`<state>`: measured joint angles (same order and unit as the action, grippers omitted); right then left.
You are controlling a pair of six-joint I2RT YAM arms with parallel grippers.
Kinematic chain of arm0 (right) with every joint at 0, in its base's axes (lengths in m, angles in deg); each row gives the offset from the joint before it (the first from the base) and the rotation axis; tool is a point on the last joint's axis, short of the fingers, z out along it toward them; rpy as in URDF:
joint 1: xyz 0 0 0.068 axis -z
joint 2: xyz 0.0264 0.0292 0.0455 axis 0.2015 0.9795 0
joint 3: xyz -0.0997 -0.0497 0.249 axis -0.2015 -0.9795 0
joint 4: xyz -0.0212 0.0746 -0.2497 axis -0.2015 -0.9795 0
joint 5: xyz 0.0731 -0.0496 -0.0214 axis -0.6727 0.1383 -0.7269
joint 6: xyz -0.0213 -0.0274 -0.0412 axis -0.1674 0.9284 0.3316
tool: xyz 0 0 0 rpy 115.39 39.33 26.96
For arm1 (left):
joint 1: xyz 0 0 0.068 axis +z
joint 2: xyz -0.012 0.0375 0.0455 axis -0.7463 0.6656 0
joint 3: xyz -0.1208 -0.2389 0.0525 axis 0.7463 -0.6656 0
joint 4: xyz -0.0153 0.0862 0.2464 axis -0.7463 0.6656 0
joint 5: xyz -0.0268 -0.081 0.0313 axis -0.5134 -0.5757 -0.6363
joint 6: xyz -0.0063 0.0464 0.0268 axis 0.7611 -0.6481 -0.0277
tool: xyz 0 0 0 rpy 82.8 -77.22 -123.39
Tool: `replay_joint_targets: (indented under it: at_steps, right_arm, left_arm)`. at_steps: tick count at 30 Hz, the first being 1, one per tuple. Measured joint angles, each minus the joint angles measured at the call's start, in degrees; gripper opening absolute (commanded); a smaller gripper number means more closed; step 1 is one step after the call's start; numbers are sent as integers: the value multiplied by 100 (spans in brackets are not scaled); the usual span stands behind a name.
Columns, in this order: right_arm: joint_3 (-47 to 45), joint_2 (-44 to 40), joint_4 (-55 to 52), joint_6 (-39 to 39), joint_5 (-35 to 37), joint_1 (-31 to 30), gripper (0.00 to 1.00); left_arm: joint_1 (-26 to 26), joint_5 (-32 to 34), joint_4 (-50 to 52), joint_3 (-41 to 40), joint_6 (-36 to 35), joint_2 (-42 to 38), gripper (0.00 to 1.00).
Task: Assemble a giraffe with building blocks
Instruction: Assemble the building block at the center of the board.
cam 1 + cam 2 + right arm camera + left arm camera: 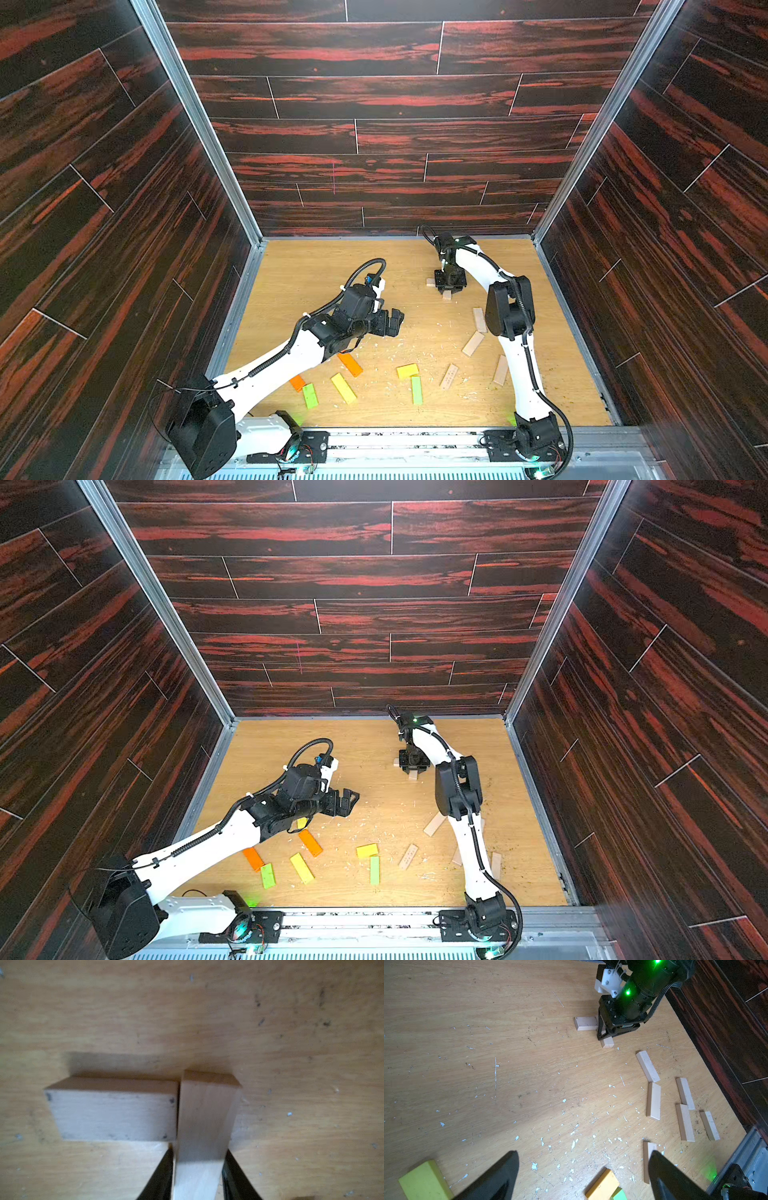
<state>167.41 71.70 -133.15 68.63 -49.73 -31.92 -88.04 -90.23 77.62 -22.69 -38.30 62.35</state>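
Right hand is seen narrowed onto a plain pale flat wooden plank, with fingers pressed on both long sides. The plank is down at the far part of the light wooden counter, its long axis running straight out from the hand. A second pale wooden plank is butted end-on against its side, at a right angle. Left hand is held wide and empty, well apart, near the painted yellow, orange and green planks. The right arm is judged nearer to the build.
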Motion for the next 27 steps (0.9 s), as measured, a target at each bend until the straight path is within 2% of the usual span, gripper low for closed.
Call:
replay_joint_targets:
  at_steps: [4,12,16,23,27]
  right_arm:
    - [0,0,0,0,2,0,40]
    - [4,0,-11,55,50,0,62]
    - [42,0,-48,72,96,0,70]
    - [-24,-105,-68,66,153,-37,76]
    - [-962,-970,116,13,190,-122,76]
  left_arm:
    - [0,0,0,0,0,2,100]
    - [0,0,0,0,0,2,100]
    - [0,0,2,0,0,2,100]
    - [0,0,15,0,4,-22,100]
    - [0,-2,46,-7,31,-160,100]
